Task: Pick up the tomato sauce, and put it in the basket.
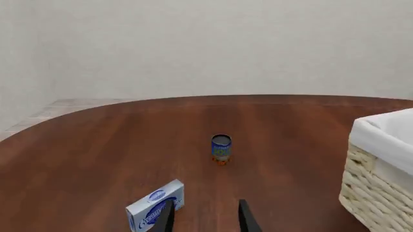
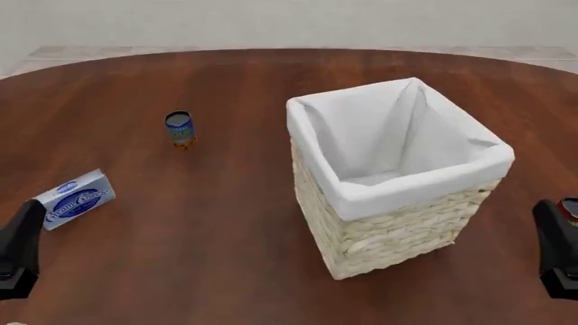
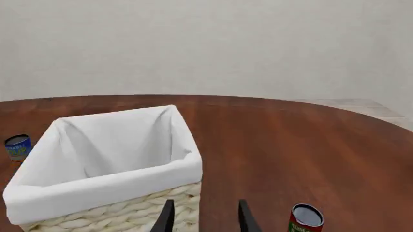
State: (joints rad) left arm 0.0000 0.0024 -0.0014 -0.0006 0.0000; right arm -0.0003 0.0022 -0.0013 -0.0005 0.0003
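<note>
While both hands gape empty, the tomato sauce stands upright, grey top skyward.

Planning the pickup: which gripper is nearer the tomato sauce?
Right. The tomato sauce stands just beside the right gripper; the left gripper is across the table, beyond the basket.

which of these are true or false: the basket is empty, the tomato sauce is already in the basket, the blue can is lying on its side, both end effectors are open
1. The basket is empty: true, only its white lining shows.
2. The tomato sauce is in the basket: false, it stands on the table beside the right end effector.
3. The blue can lies on its side: false, it stands upright.
4. Both end effectors are open: true, the left end effector and the right one hold nothing.
</note>
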